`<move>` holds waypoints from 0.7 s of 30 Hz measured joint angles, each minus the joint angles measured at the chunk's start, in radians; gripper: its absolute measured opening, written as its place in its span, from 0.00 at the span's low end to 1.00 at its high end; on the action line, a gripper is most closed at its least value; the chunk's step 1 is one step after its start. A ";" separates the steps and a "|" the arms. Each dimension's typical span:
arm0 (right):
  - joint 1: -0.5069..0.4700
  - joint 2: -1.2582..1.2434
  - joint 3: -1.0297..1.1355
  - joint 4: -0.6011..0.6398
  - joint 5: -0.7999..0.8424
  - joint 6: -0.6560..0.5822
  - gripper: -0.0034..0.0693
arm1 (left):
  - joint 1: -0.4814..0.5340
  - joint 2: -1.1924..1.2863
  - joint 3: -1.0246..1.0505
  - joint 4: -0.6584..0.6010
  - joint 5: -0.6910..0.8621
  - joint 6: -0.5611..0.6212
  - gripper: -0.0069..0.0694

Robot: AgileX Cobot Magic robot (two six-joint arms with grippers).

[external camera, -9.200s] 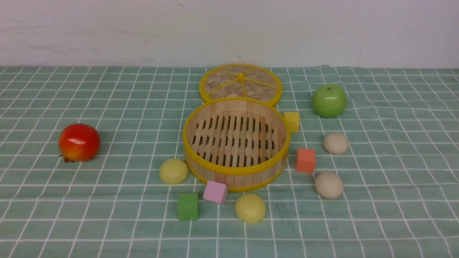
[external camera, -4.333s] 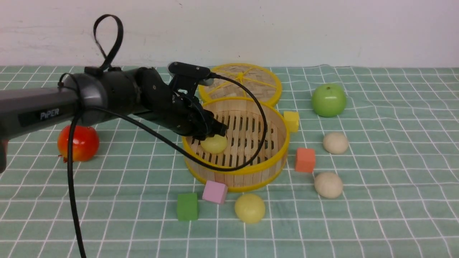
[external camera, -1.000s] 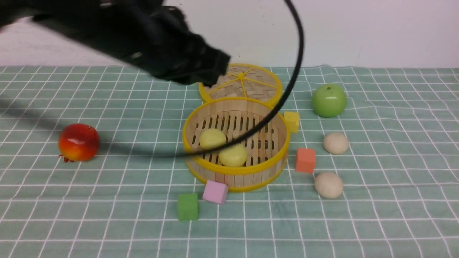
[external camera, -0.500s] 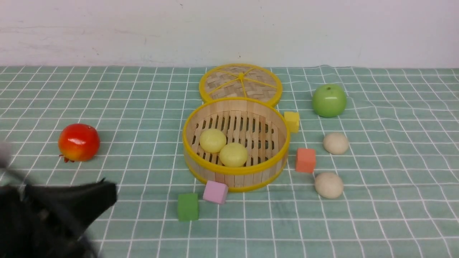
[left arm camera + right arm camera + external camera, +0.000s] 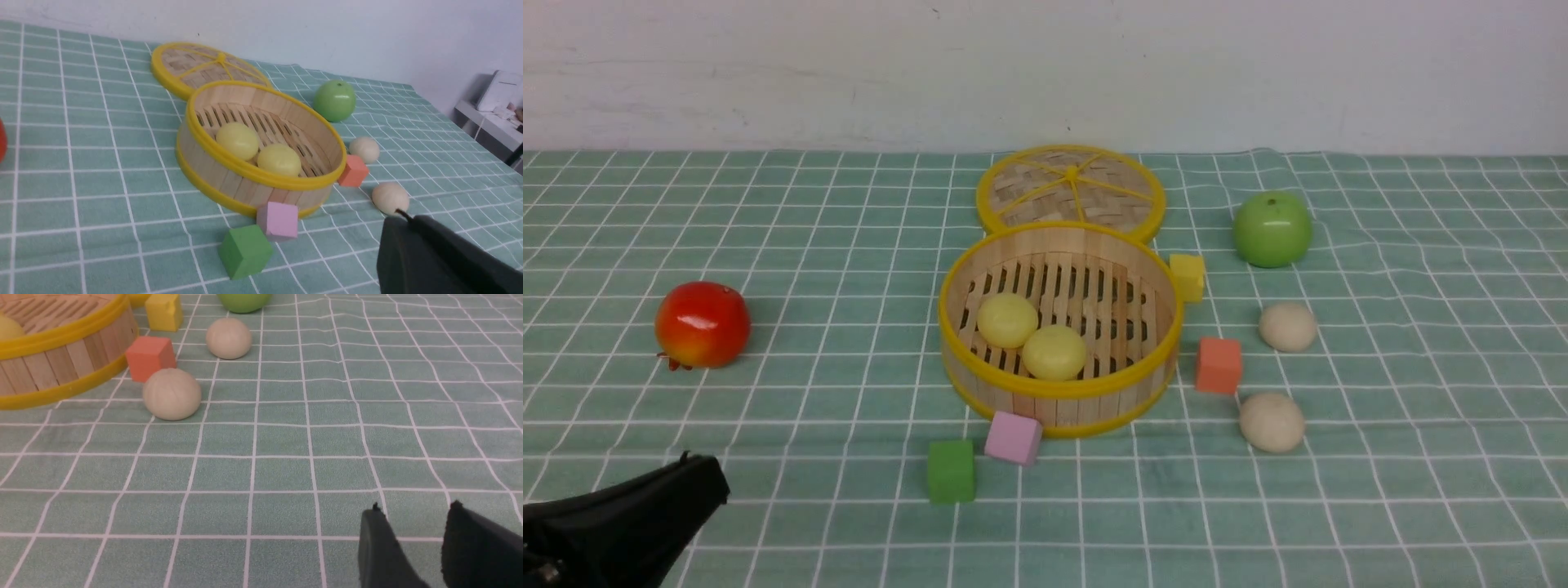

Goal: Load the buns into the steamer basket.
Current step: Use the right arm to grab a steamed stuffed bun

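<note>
Pose: left claw [image 5: 707, 478] low in lower-left corner of front view, tip aimed up and right, fingers pressed together, nothing pinched. Out of front view, right claw [image 5: 414, 514]: fingers spread, nothing between, low over surface [image 5: 809, 245].

Against a second ago: left arm gone from upper left of frame, cable no longer across basket [image 5: 1058, 390]. Against half a second ago: sunk further into corner, less of it showing. Against earliest frame: both yellow buns [image 5: 1054, 352] off surface and inside basket at centre frame, touching each other on left half of slatted floor. Unmoved throughout, right of centre: far beige bun [image 5: 1287, 327] and near beige bun [image 5: 1272, 421], orange cube [image 5: 1218, 365] between them and basket.

Basket and yellow buns well apart from left claw, up and right of it. Ahead of right claw, well apart, near beige bun; far beige bun beyond it.
</note>
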 joint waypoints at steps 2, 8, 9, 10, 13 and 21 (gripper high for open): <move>0.000 0.000 0.002 0.002 -0.020 0.002 0.38 | 0.000 0.000 0.000 -0.002 0.015 0.000 0.07; 0.000 0.000 0.007 0.204 -0.178 0.156 0.38 | 0.000 0.000 0.000 -0.004 0.020 0.000 0.07; 0.000 0.000 0.007 0.232 -0.200 0.169 0.38 | 0.000 0.000 0.000 -0.004 0.020 0.000 0.07; 0.000 0.000 0.007 0.295 -0.250 0.209 0.38 | 0.000 0.000 0.000 -0.004 0.020 0.000 0.07; 0.002 0.000 0.007 0.376 -0.322 0.247 0.38 | 0.000 0.000 0.001 -0.004 0.020 0.000 0.07; 0.126 0.296 -0.325 0.264 0.062 0.149 0.31 | 0.000 0.000 0.001 -0.004 0.024 0.000 0.07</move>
